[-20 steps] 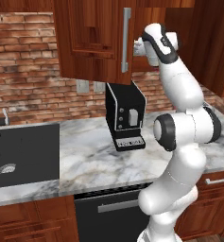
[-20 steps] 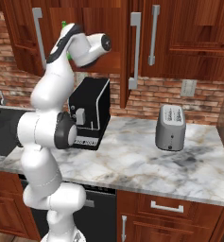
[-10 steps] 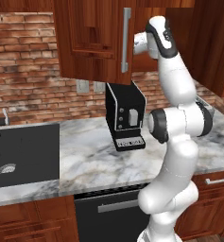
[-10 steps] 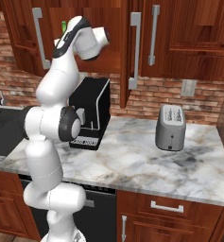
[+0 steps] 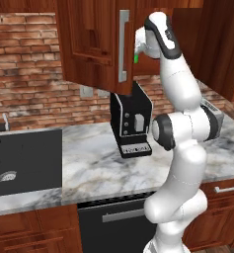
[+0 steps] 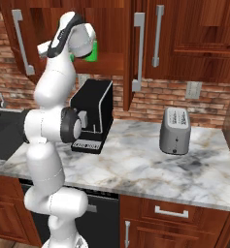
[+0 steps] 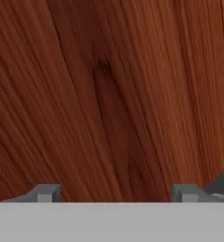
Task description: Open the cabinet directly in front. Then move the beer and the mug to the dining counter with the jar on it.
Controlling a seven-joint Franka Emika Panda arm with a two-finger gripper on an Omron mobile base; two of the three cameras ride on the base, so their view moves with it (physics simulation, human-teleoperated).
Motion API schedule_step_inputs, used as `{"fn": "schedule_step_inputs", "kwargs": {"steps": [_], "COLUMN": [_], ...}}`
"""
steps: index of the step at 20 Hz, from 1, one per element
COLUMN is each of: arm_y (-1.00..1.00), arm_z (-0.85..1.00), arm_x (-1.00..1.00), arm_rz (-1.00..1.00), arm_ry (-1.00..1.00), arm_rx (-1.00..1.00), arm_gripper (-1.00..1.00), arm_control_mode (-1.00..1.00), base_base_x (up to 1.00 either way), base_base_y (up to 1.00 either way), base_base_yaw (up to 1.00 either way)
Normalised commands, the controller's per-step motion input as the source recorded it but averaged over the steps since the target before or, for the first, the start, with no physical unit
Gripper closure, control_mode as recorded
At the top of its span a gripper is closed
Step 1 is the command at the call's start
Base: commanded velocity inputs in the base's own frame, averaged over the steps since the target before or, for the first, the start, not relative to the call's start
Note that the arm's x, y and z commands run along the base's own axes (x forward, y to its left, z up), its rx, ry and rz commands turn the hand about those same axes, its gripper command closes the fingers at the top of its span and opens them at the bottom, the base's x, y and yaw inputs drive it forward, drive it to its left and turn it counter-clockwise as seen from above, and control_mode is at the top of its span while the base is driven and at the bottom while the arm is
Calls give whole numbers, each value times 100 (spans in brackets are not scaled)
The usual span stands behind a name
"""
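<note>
While your gripper (image 7: 113, 193) sits spread and empty inside the cabinet (image 5: 91, 44), facing bare wood, the bottle (image 6: 91, 51) stands at the shelf's front edge beside the wrist; swing sideways carelessly and you could knock it off.

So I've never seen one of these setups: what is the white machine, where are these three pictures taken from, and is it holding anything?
It is a white jointed robot arm in a rendered kitchen. Two pictures come from cameras behind it, left and right; the third looks along its gripper, whose fingertips stand wide apart against bare wood, holding nothing. The arm reaches up into the open cabinet, beside a green bottle. On the marble counter stand a black coffee machine and a toaster.
</note>
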Motion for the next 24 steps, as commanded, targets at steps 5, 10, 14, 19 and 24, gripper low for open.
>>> {"fn": "schedule_step_inputs", "kwargs": {"steps": [5,10,14,19,24], "arm_y": [91,100,100,58,1], "arm_z": [-1,-19,-20,-7,2], "arm_x": [-87,-50,-34,-8,0], "arm_rz": [2,-12,-24,-19,-1], "arm_ry": [-21,-24,-23,-6,0], "arm_rx": [17,25,27,19,0], "arm_gripper": [-100,-100,-100,-100,-100], "arm_control_mode": [-100,-100,-100,-100,-100], "base_base_x": [0,0,0,0,0], "base_base_y": [0,0,0,0,0], "base_base_yaw": [0,0,0,0,0]}}
